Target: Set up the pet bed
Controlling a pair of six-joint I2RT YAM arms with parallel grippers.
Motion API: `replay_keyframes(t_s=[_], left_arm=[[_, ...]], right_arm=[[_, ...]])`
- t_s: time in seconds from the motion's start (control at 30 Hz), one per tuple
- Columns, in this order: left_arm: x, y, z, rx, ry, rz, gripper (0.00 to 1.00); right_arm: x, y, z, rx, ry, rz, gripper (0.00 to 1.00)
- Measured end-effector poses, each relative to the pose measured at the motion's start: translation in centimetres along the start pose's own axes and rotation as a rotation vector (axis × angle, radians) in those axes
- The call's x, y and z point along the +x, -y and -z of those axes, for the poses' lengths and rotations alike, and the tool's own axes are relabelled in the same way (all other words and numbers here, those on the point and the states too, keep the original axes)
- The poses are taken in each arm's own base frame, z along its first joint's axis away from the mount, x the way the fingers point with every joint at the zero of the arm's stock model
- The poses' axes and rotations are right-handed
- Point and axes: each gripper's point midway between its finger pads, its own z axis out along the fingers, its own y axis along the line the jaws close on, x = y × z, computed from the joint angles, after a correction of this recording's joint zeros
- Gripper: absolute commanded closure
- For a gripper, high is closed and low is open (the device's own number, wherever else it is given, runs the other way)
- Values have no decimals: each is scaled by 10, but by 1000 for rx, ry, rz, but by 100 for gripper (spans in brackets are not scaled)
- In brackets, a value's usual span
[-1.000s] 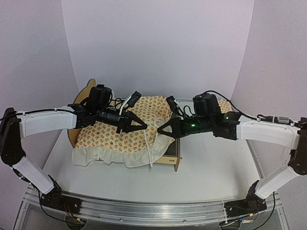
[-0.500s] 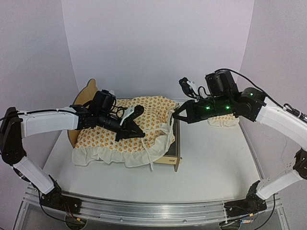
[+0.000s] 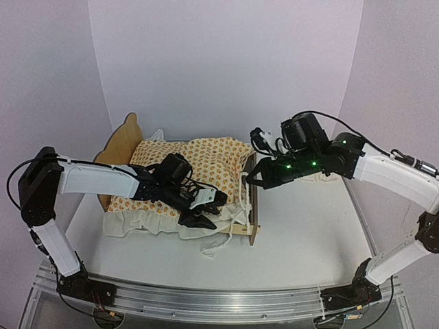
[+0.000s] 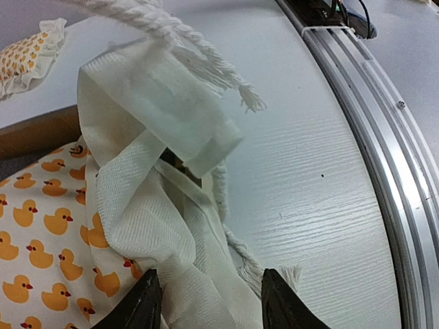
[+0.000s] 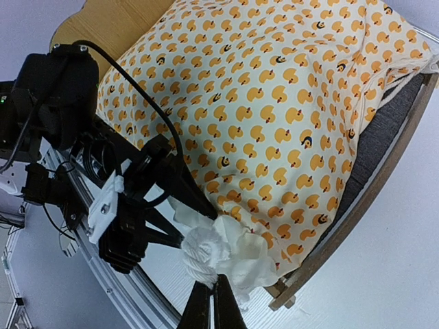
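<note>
Left claw [image 3: 199,218], spread, has dropped to the cushion [image 3: 188,168] corner; right claw [image 5: 211,288] pinches the white cord; seating in pet bed [image 3: 123,140] appears unfinished.

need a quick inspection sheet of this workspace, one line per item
surface: white table, wood-grain finish
job's things: pet bed upright, duck-print cushion lying in it, ruffle over the near rail
clutter: small matching pillow on the table past the footboard
grippers: left gripper open over the ruffle; right gripper shut on the white cord
cables: black wrist cable; frayed white cord held
surroundings: plain pale walls, aluminium rail at the near edge
</note>
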Motion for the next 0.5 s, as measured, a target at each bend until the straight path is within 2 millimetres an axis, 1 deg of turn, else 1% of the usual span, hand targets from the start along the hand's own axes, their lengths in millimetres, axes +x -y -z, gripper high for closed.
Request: replay_keyframes(t_s=[0.1,0.17,0.23,0.33,0.43,0.5], left_arm=[[12,-2,-4,-6,-39,-25,48],[16,-3,-5,-9,-55,-37,48],[20,-4,-7,-13,-69,-41,50],[24,-6,-10,-16,-87,-36,52],[23,-10,-7,-14,-86,7,52],[13,-21,-1,-30,-65,32,49]], right_arm=[[-3,2,-11,9,-6,9,100],[-9,2,-18,11,-2,22,100],[-18,0,-22,11,14,37,100],[-25,1,-23,20,40,53,100],[-29,2,-23,31,55,69,100],[-32,3,-24,37,65,77,100]])
